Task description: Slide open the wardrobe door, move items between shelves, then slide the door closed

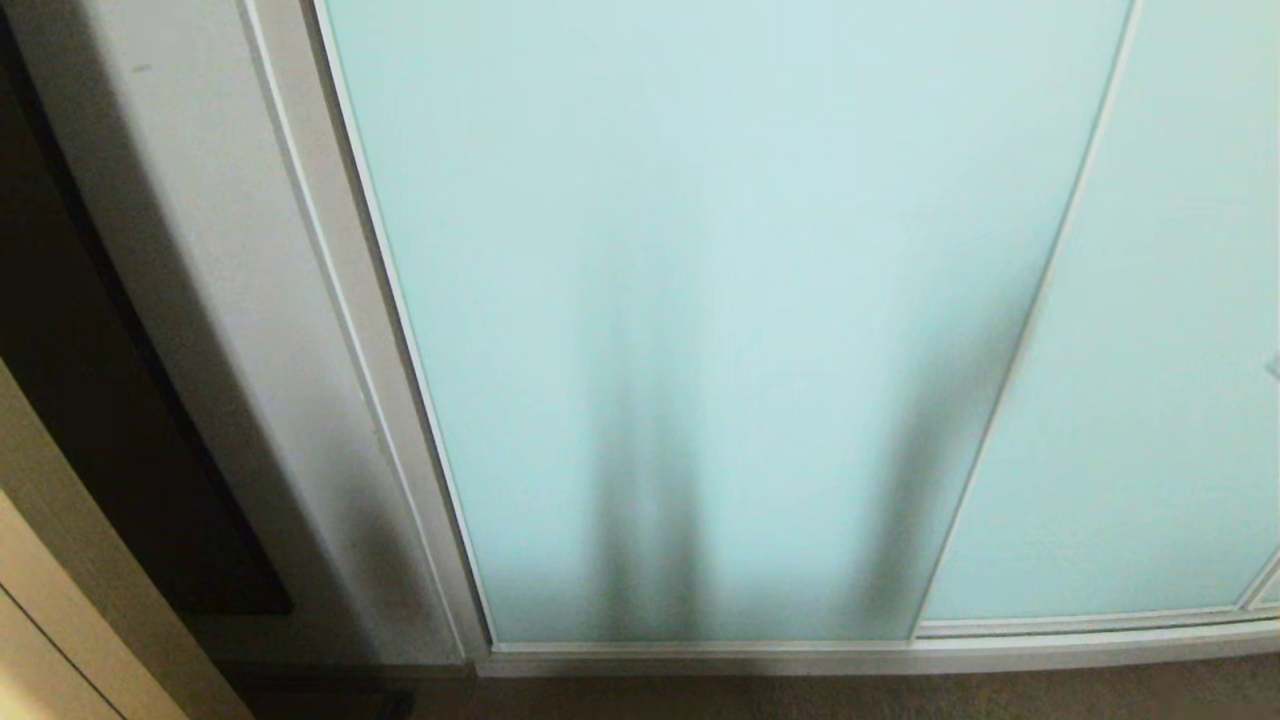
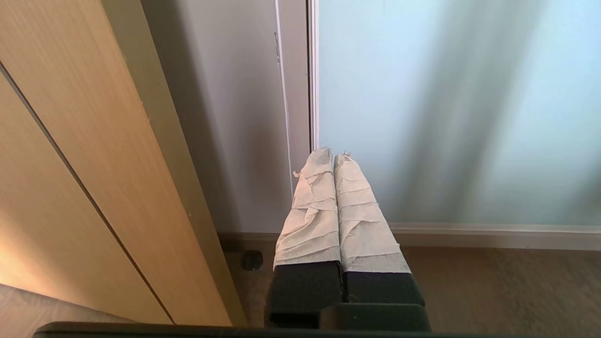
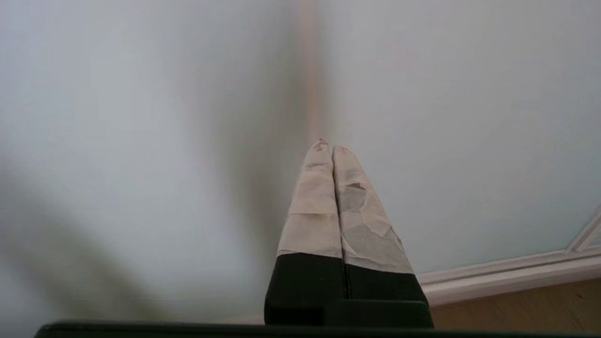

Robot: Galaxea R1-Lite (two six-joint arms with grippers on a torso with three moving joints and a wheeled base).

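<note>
The sliding wardrobe door (image 1: 700, 300) of pale aqua frosted glass fills the head view and is closed; a second glass panel (image 1: 1150, 400) overlaps it on the right. Neither arm shows in the head view. In the left wrist view my left gripper (image 2: 333, 157) is shut and empty, its taped fingers (image 2: 361, 220) pointing at the door's left frame (image 2: 313, 75) low near the floor. In the right wrist view my right gripper (image 3: 327, 146) is shut and empty, facing the frosted glass (image 3: 446, 117), apart from it. The items and the shelves are hidden behind the door.
A white-grey side wall panel (image 1: 200, 250) stands left of the door, with a dark gap (image 1: 90, 400) and a light wooden cabinet (image 2: 94, 178) beyond it. The silver floor track (image 1: 900, 655) runs along the door's foot above brown carpet (image 1: 800, 700).
</note>
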